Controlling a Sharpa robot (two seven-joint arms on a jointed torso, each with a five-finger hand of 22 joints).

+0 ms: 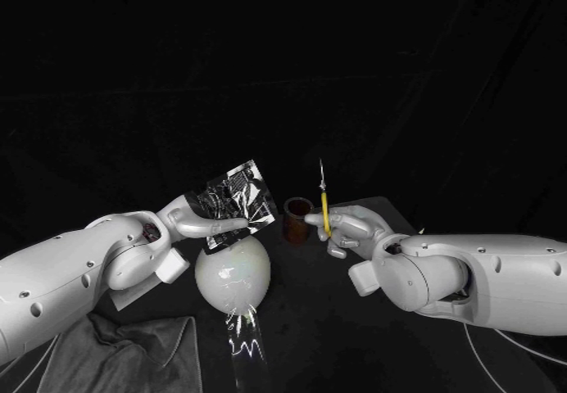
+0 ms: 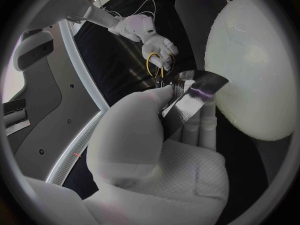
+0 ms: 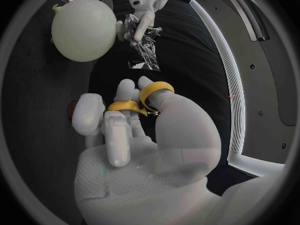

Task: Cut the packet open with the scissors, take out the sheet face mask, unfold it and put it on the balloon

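Observation:
My left hand (image 1: 201, 219) holds a shiny silver packet (image 1: 237, 201) upright above a white balloon (image 1: 234, 274) that lies on the table. The left wrist view has the packet (image 2: 187, 95) pinched by that hand's fingers (image 2: 150, 110), next to the balloon (image 2: 250, 60). My right hand (image 1: 349, 225) grips yellow-handled scissors (image 1: 324, 196), blades pointing up, a short way right of the packet. In the right wrist view the yellow handles (image 3: 147, 97) ring that hand's fingers (image 3: 119, 125), with the packet (image 3: 140, 42) and balloon (image 3: 81, 30) beyond.
A dark brown cylinder (image 1: 297, 219) stands between the two hands. A grey cloth (image 1: 118, 352) lies at the near left. Clear crinkled film (image 1: 246, 332) trails from the balloon's near end.

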